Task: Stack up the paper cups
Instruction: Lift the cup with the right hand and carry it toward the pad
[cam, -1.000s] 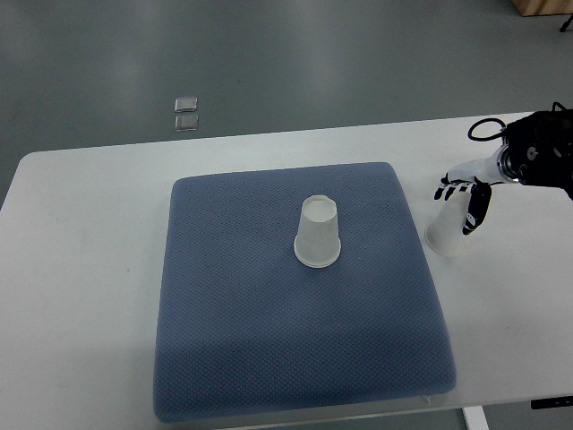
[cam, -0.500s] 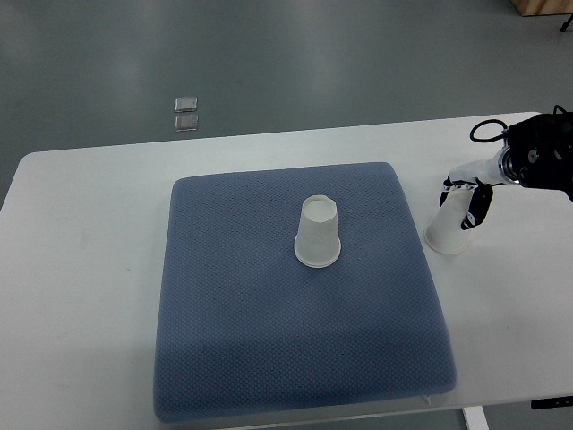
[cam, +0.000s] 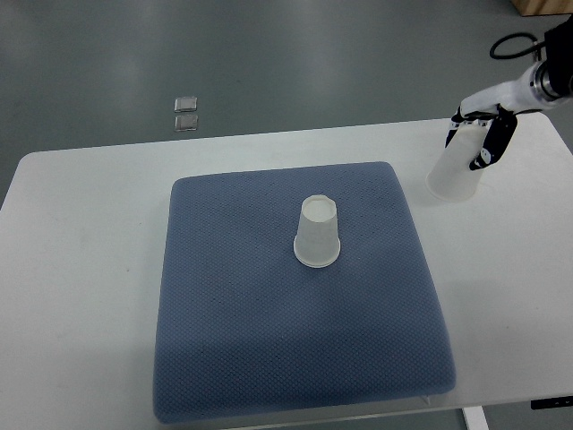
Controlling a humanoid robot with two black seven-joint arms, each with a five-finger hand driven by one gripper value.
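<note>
Holding one upside-down paper cup (cam: 454, 171) in curled fingers, the right hand (cam: 484, 136) hangs over the bench (cam: 81, 269). Another upside-down cup (cam: 318, 233) sits on the blue mat (cam: 269, 358).

The right arm (cam: 548, 79) is cut off by the right edge; the surface (cam: 81, 269) is cropped at the bottom edge.

It looked like a robot test lab. A plain white table (cam: 89, 269) stood on a bare grey floor (cam: 269, 54), and a blue padded mat (cam: 269, 340) lay left of the right hand (cam: 483, 134).
</note>
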